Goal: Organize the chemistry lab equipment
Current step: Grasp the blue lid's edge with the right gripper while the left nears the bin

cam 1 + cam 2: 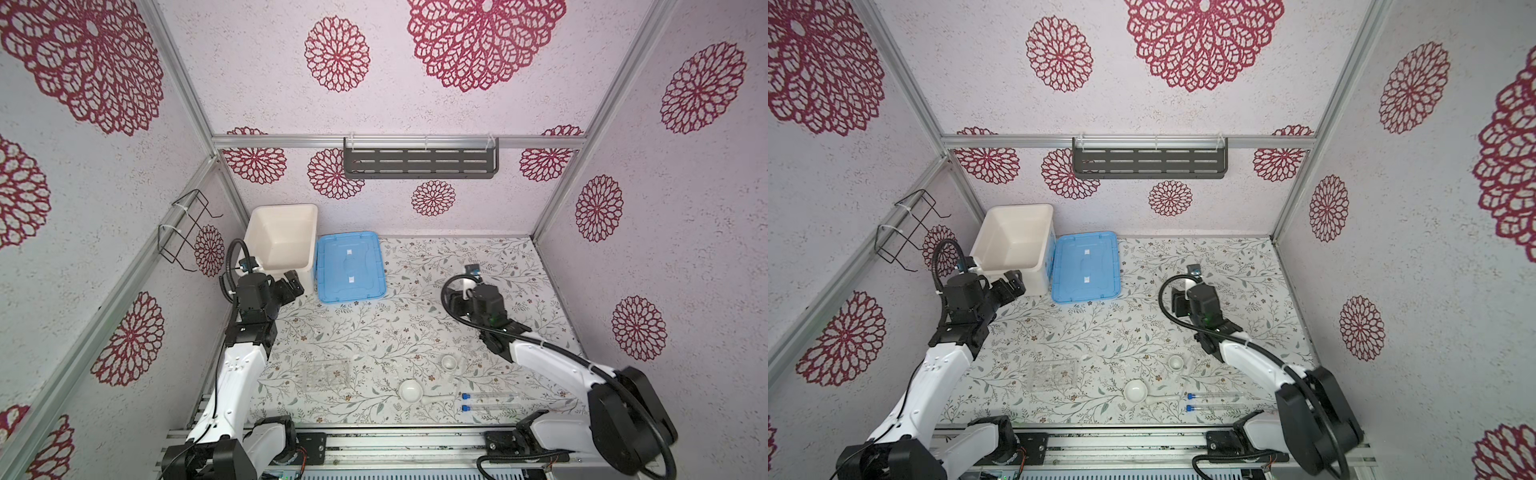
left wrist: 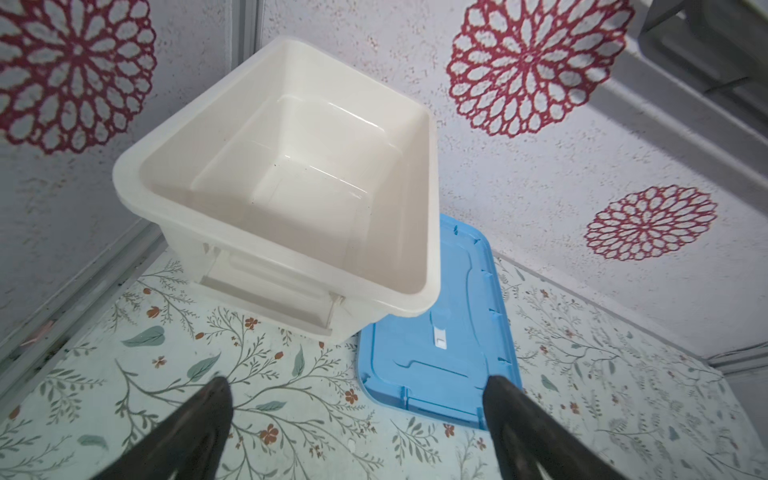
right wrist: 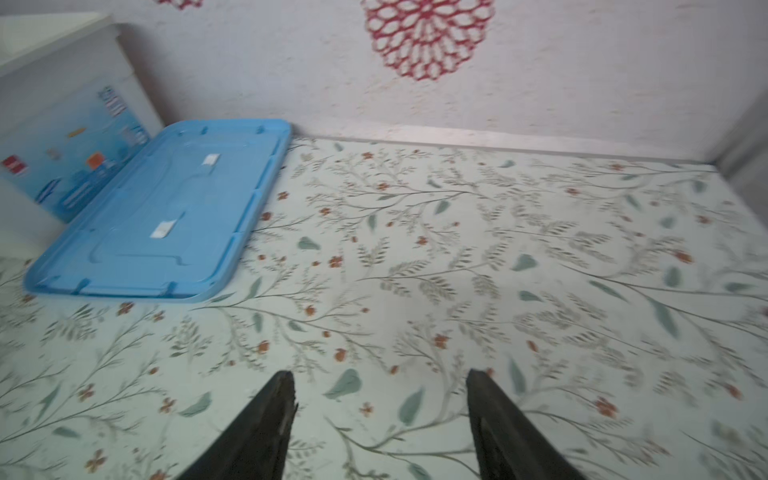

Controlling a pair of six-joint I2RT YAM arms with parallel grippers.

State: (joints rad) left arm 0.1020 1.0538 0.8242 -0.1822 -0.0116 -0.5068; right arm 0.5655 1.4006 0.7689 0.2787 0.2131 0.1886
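Two arms are hovering over the floral table (image 1: 374, 328). The left gripper (image 2: 357, 382) is holding its fingers wide apart with nothing between them, facing the big white tub (image 2: 374, 249) in the far-left corner. The flat blue lid (image 1: 349, 266) is lying just beside the tub, on its right. Along the near edge, the clear plastic rack (image 1: 328, 372) is sitting leftmost. Next a white bowl (image 1: 410, 392) is resting with the white pestle (image 1: 440, 399) just beside it, and a second bowl (image 1: 449, 360) is sitting slightly farther back. Two blue-capped tubes (image 1: 490, 397) are lying side by side, caps pointing left. The right gripper (image 3: 380, 376) is pointing over bare table, its fingers parted and empty.
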